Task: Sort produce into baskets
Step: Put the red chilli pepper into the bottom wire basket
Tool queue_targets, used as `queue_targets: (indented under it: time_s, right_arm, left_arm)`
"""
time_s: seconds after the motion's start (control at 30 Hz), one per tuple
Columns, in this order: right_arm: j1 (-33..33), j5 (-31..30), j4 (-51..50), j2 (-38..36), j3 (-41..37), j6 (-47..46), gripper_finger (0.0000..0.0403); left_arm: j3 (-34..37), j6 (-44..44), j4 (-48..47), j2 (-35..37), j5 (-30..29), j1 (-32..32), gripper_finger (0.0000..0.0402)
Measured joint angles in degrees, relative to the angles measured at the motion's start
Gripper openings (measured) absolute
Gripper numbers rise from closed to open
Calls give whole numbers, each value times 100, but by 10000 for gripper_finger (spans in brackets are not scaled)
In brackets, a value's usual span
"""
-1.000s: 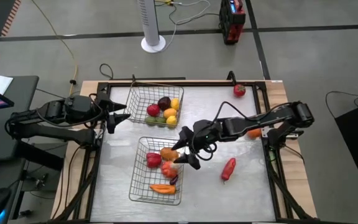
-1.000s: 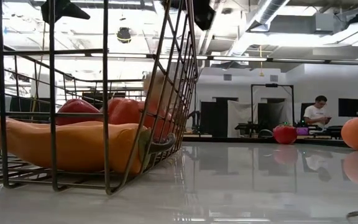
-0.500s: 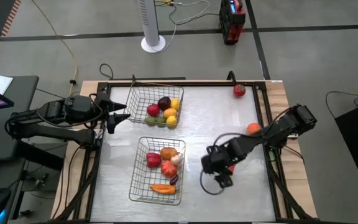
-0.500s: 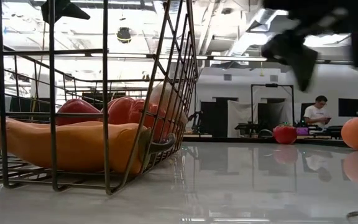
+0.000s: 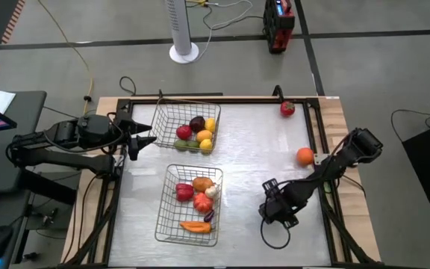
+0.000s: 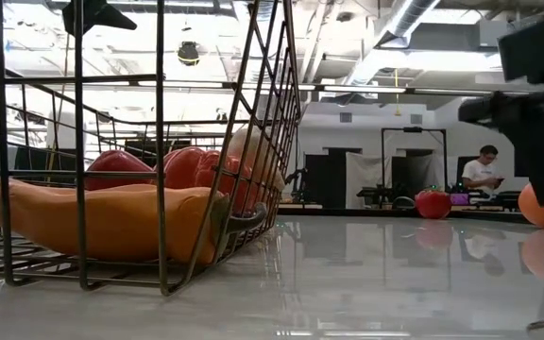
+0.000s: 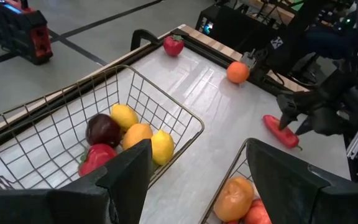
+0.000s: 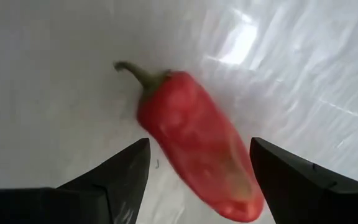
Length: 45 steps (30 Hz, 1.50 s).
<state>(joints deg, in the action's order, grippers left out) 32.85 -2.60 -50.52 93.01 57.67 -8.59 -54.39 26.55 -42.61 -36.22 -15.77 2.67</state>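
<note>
Nearest the front edge of the table (image 5: 275, 131), the right gripper (image 5: 278, 211) hangs low over a long red pepper (image 8: 194, 145) that lies flat on the bare surface, its green stem end pointing away from the fingers; the jaws stand apart on either side of the pepper and the right wrist view shows a gap between each finger and its skin, so nothing is gripped. To the left of that gripper sits the nearer basket (image 5: 169, 224), a silver wire-mesh box holding an orange pepper (image 5: 195, 226) at its front, a red piece (image 5: 184, 191) and an orange fruit (image 5: 203, 183) toward its back, with a pale piece just beside them. From table height the same basket fills the left of the low view, the orange pepper (image 6: 102, 219) lying along its floor against the wire. Farther back, a loose orange (image 5: 304, 155) rests on the table near the right edge. Beyond the nearer basket stands the second basket (image 5: 166, 119), holding a dark plum (image 5: 197, 123), a lemon (image 5: 210, 125), a red piece, an orange piece and a green piece packed together at its right end. The left gripper (image 5: 142, 137) waits just beside that basket's left side, above the table's left edge, with its jaws wide apart and empty. At the far right corner a small red tomato (image 5: 287, 108) sits alone.
</note>
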Motion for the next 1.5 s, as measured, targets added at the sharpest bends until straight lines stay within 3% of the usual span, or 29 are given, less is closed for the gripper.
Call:
queue_targets:
  time_s: [0.37,0.67,0.83,1.13,1.3,1.5]
  right_arm:
    - [-15,-193,361,0,-459,14,290]
    - [-374,-189,438,0,-192,275,191]
    - [-697,-232,411,0,263,895,143]
    - [-1521,-1104,446,0,1748,1707,182]
    - [-1961,-1332,583,0,2552,1959,181]
    - [-2237,-1090,1994,0,2950,1972,170]
  left_arm:
    - [0,91,2,1,-4,1,249]
    - [0,91,4,1,-7,1,249]
    - [0,91,4,1,-9,1,249]
    - [0,173,8,-14,-9,0,249]
    - [0,331,7,-16,-6,0,249]
    - [0,568,8,-16,-7,-1,249]
